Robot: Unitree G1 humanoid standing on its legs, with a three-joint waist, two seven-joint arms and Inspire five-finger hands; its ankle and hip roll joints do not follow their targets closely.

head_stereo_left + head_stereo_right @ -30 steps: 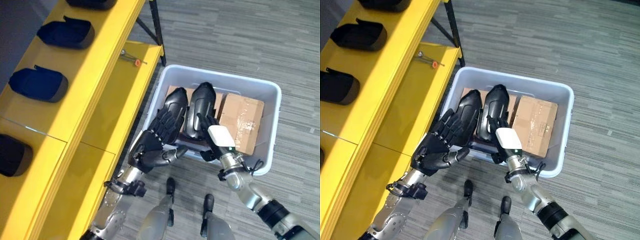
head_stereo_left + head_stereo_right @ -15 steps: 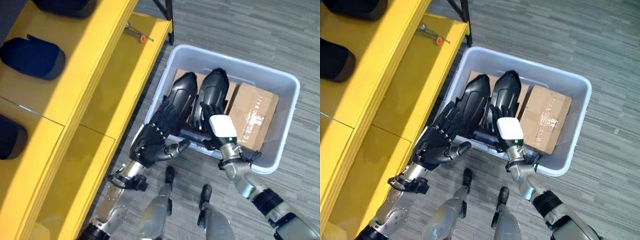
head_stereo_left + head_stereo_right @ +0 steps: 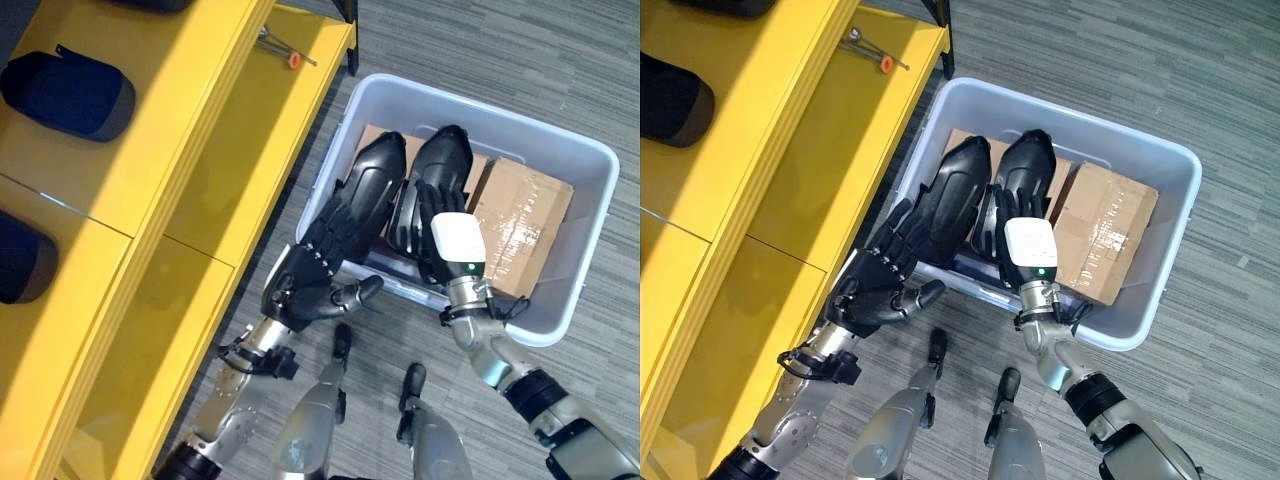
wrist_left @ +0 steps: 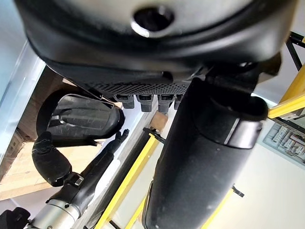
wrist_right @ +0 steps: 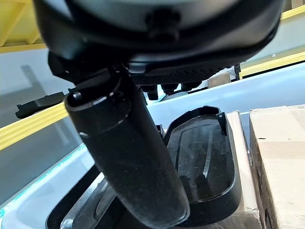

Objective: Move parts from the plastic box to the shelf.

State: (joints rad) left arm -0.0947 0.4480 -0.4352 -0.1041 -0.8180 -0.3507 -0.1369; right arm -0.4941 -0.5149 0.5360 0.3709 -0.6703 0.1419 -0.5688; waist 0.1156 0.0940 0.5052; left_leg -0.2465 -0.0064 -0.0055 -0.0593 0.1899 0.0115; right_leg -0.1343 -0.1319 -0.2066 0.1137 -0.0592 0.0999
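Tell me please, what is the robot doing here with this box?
The robot reaches into the plastic box on the floor. Its left robot hand is held with straight fingers over one black part, and its right robot hand over the second black part. Neither part is lifted yet. Similar parts already sit on the yellow shelf.

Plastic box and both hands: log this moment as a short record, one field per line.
container: grey plastic box on the floor beside the yellow shelf
contents: two black parts side by side, cardboard boxes under and beside them
left hand: fingers straight, held above the left black part
right hand: fingers straight, over the right black part
on shelf: black parts already on the top level
step: no part lifted out yet
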